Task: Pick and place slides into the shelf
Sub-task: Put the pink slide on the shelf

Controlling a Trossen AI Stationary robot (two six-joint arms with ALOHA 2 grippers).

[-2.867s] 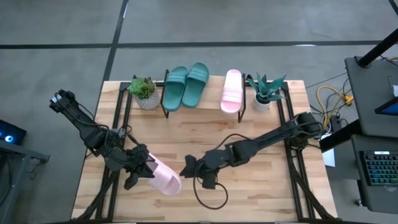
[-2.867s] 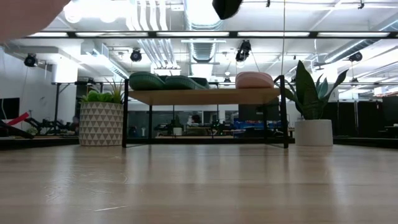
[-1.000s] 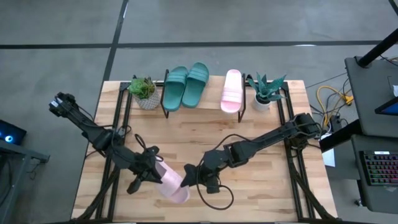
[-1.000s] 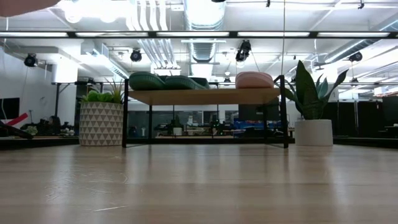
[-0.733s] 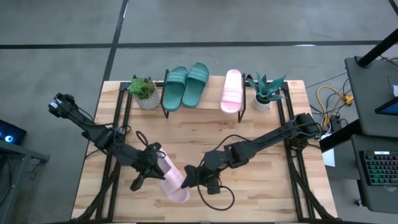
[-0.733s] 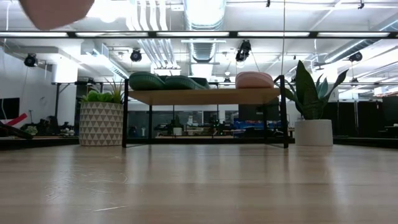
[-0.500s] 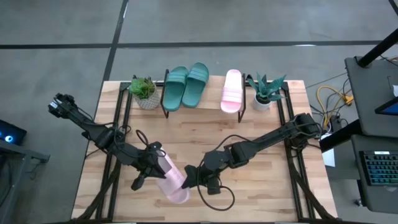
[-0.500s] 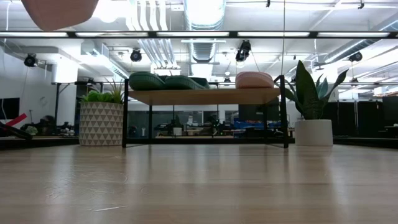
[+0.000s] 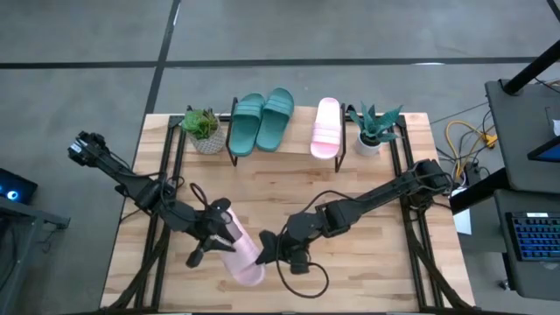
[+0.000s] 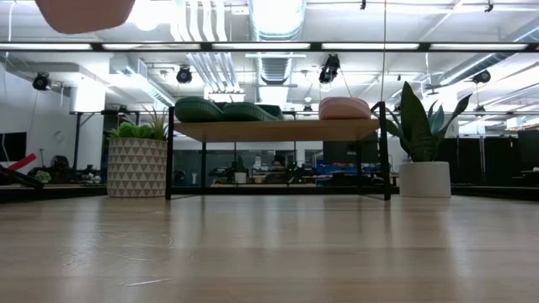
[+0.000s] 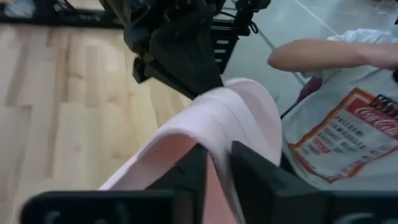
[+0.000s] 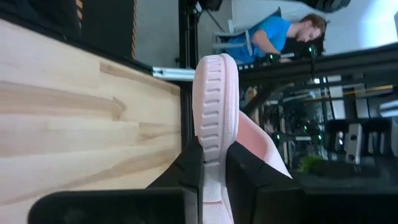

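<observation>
A pale pink slide [image 9: 242, 255] hangs in the air over the near left part of the tabletop, and its end shows at the top of the low view [image 10: 84, 15]. My left gripper [image 9: 226, 238] is shut on its far-left end. My right gripper [image 9: 265, 249] is shut on its right side. The shelf [image 10: 278, 130] stands at the far edge. On its plank lie two dark teal slides [image 9: 248, 122] [image 9: 274, 116] side by side, with another pink slide [image 9: 325, 128] to their right. My left gripper pinches a thin pink edge of the slide [image 11: 214, 146] between its two fingers; strap or sole, I cannot tell. It comes from the table's left side. The slide is lifted clear of the table. My right gripper pinches the slide's ribbed sole rim [image 12: 213, 134] between its two fingers [image 12: 189, 163]. It comes level from the table's right side. The slide lies roughly flat in the hold, clear of the tabletop.
A potted plant stands at each end of the shelf [image 9: 203, 129] [image 9: 374, 129]. A black cable [image 9: 302, 278] loops in the air from the right arm. A person in a printed white shirt [image 11: 348, 130] is beyond the table's near edge. A desk with a keyboard [image 9: 529, 236] stands to the right.
My left gripper has shifted slightly toward the table's right edge with the pink slide. In the low view the slide's end has come further into the picture from the top left. It stays clear of the table.
</observation>
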